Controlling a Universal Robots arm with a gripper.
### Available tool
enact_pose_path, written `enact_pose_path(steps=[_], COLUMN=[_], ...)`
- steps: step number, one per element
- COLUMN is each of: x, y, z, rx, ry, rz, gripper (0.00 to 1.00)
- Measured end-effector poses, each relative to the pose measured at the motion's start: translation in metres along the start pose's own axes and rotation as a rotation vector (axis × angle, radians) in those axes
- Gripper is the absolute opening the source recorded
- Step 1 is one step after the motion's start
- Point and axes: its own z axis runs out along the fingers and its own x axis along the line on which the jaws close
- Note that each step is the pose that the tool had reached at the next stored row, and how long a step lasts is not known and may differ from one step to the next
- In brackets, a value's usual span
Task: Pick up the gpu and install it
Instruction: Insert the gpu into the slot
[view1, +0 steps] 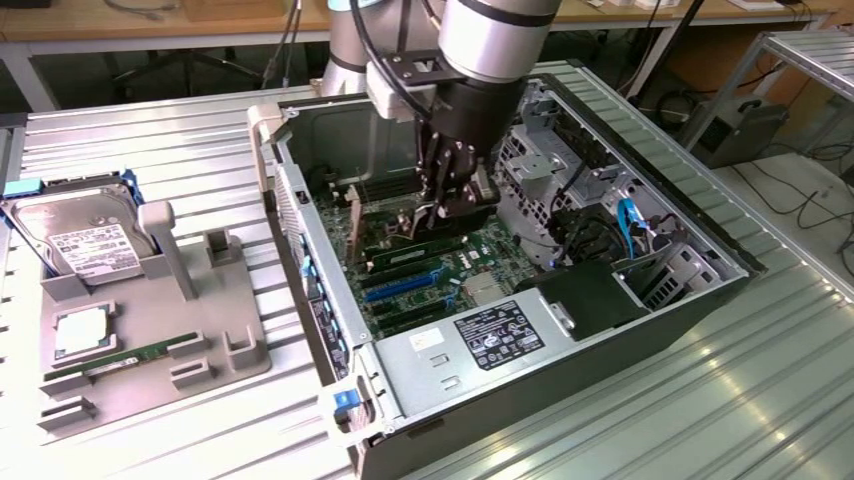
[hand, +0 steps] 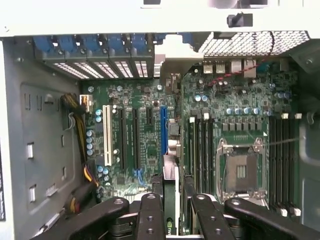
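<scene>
Gripper (hand: 172, 210) holds gpu (hand: 171, 192) inside case (view1: 694, 300).

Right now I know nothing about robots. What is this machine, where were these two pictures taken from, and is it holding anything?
The silver and black machine is a robot arm. One picture comes from a camera standing off to the side. The other comes from a camera on the arm's wrist, looking down past its jaws. The arm reaches into an open computer case lying on a ribbed metal table. Its jaws are closed on the gpu, a thin card seen edge-on over the green motherboard. Beside the case, a grey holder carries a hard drive and a RAM stick.
</scene>
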Motion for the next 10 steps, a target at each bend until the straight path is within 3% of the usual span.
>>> enact_pose_path(steps=[10], x=[0.002], y=[0.0112], z=[0.0187], rx=[-0.0010], ry=[0.0011], rz=[-0.036], gripper=[0.26])
